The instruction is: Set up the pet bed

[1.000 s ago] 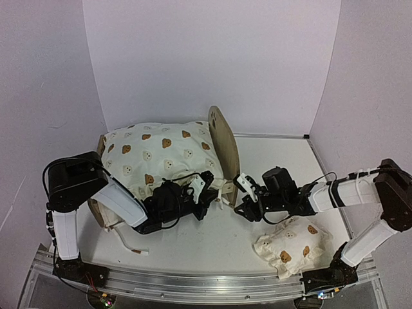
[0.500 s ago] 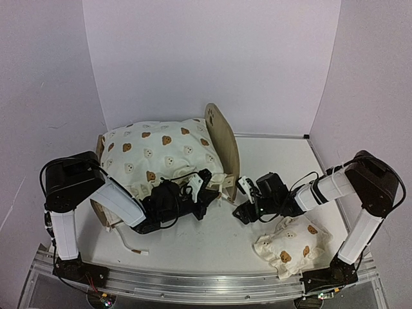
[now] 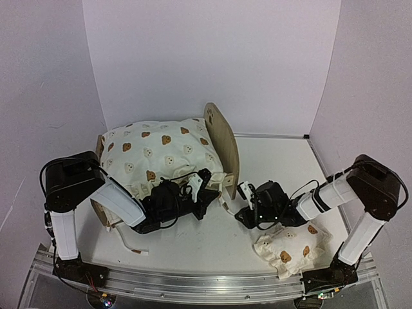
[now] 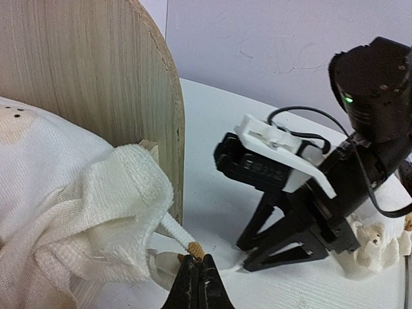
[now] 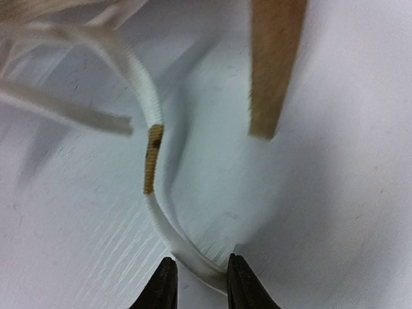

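Pet bed (image 3: 223,143) sits back-left under the cushion (image 3: 161,158); your right gripper (image 5: 197,278) has come down to the table, fingers slightly apart astride the tie (image 5: 154,158), your left gripper (image 4: 198,278) pressed together at its brown patch.

Top view, 12 o'clock at the far wall. The pet bed (image 3: 225,148) was set at 10 o'clock on the table (image 3: 277,161), its headboard at its 3 o'clock end, and the cushion (image 3: 161,151) was laid on it. The pillow (image 3: 291,246) was laid at 4 o'clock. The right gripper (image 5: 199,283) was placed between headboard and pillow, the left gripper (image 4: 198,283) at the cushion's 5 o'clock corner. The tie (image 5: 153,151) was led from that corner and ended between the right gripper's jaws.
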Robot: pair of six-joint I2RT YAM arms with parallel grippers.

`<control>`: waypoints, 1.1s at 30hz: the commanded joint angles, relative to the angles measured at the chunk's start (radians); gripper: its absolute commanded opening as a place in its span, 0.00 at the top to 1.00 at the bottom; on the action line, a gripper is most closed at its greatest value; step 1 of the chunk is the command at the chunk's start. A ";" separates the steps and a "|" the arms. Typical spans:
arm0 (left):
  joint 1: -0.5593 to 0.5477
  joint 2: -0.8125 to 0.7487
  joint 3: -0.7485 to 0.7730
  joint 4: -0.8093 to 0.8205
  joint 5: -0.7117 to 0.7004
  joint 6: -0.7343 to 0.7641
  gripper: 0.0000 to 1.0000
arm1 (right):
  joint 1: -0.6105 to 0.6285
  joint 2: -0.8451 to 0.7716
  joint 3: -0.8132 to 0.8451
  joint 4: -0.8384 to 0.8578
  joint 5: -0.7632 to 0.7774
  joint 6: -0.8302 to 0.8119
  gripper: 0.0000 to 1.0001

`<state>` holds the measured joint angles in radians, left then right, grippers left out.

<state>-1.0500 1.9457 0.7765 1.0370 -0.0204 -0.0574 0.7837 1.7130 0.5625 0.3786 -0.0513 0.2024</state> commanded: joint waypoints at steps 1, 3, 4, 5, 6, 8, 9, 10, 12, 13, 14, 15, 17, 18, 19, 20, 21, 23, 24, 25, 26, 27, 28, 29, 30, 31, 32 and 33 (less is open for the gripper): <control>0.002 -0.039 0.004 0.032 -0.010 -0.012 1.00 | 0.057 -0.126 -0.091 -0.082 -0.054 0.211 0.70; 0.002 -0.040 0.001 0.032 -0.022 -0.014 1.00 | 0.071 -0.174 -0.137 -0.093 -0.098 0.300 0.68; 0.002 -0.041 -0.001 0.032 -0.025 -0.015 1.00 | 0.073 -0.196 -0.153 -0.096 -0.123 0.317 0.67; 0.002 -0.041 -0.001 0.032 -0.027 -0.015 1.00 | 0.072 -0.213 -0.157 -0.110 -0.138 0.314 0.65; 0.002 -0.041 -0.002 0.032 -0.026 -0.015 1.00 | 0.073 -0.230 -0.150 -0.146 -0.128 0.292 0.62; 0.002 -0.040 -0.003 0.032 -0.023 -0.018 1.00 | 0.073 -0.273 -0.117 -0.232 -0.041 0.209 0.55; 0.002 -0.039 -0.001 0.033 -0.021 -0.020 1.00 | 0.073 -0.291 -0.096 -0.269 0.004 0.162 0.52; 0.002 -0.036 -0.002 0.032 -0.018 -0.022 1.00 | 0.074 -0.303 -0.056 -0.302 0.037 0.113 0.50; 0.002 -0.035 0.000 0.033 -0.014 -0.029 1.00 | 0.072 -0.311 -0.014 -0.327 0.065 0.026 0.44; 0.002 -0.034 0.001 0.032 -0.011 -0.031 1.00 | 0.072 -0.310 -0.001 -0.328 0.094 -0.002 0.40; 0.002 -0.034 0.002 0.032 -0.010 -0.034 1.00 | 0.072 -0.303 0.011 -0.322 0.118 -0.031 0.38; 0.002 -0.033 0.002 0.032 -0.009 -0.035 1.00 | 0.072 -0.292 0.020 -0.309 0.135 -0.056 0.36; 0.002 -0.030 0.005 0.032 -0.006 -0.036 1.00 | 0.073 -0.253 0.022 -0.243 0.176 -0.075 0.30; 0.002 -0.030 0.008 0.032 -0.003 -0.037 1.00 | 0.074 -0.229 0.029 -0.207 0.181 -0.076 0.29; 0.002 -0.029 0.010 0.032 -0.001 -0.036 1.00 | 0.073 -0.203 0.034 -0.163 0.176 -0.071 0.27; 0.002 -0.028 0.012 0.032 0.001 -0.037 1.00 | 0.072 -0.172 0.042 -0.128 0.171 -0.066 0.27; 0.002 -0.029 0.012 0.032 0.002 -0.039 1.00 | 0.074 -0.140 0.050 -0.090 0.155 -0.063 0.27; 0.002 -0.031 0.013 0.032 0.004 -0.040 1.00 | 0.073 -0.081 0.065 -0.040 0.136 -0.053 0.27; 0.002 -0.033 0.012 0.032 0.005 -0.040 1.00 | 0.073 -0.055 0.074 -0.023 0.128 -0.038 0.27; 0.002 -0.035 0.011 0.032 0.005 -0.041 1.00 | 0.077 -0.031 0.083 -0.009 0.120 -0.032 0.28; 0.002 -0.036 0.009 0.032 0.003 -0.042 1.00 | 0.091 -0.011 0.085 0.018 0.127 -0.032 0.29; 0.002 -0.037 0.007 0.033 0.001 -0.042 1.00 | 0.103 0.006 0.084 0.037 0.151 -0.033 0.31; 0.002 -0.039 0.005 0.032 -0.002 -0.043 1.00 | 0.112 0.020 0.083 0.048 0.184 -0.024 0.36; 0.002 -0.040 0.004 0.033 -0.008 -0.047 1.00 | 0.115 0.028 0.081 0.048 0.228 -0.005 0.44; 0.002 -0.044 0.004 0.033 -0.012 -0.051 1.00 | 0.115 0.024 0.072 0.051 0.264 0.021 0.52; 0.001 -0.051 0.002 0.032 -0.017 -0.058 1.00 | 0.117 0.010 0.053 0.062 0.294 0.045 0.61; 0.000 -0.059 0.001 0.032 -0.020 -0.065 1.00 | 0.116 -0.009 0.032 0.080 0.319 0.067 0.73; -0.003 -0.075 0.001 0.032 -0.024 -0.068 1.00 | 0.117 -0.029 0.014 0.088 0.342 0.089 0.82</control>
<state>-1.0500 1.9457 0.7765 1.0367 -0.0292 -0.0952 0.8928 1.7386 0.6052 0.3523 0.1585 0.2073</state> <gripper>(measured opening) 0.016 0.336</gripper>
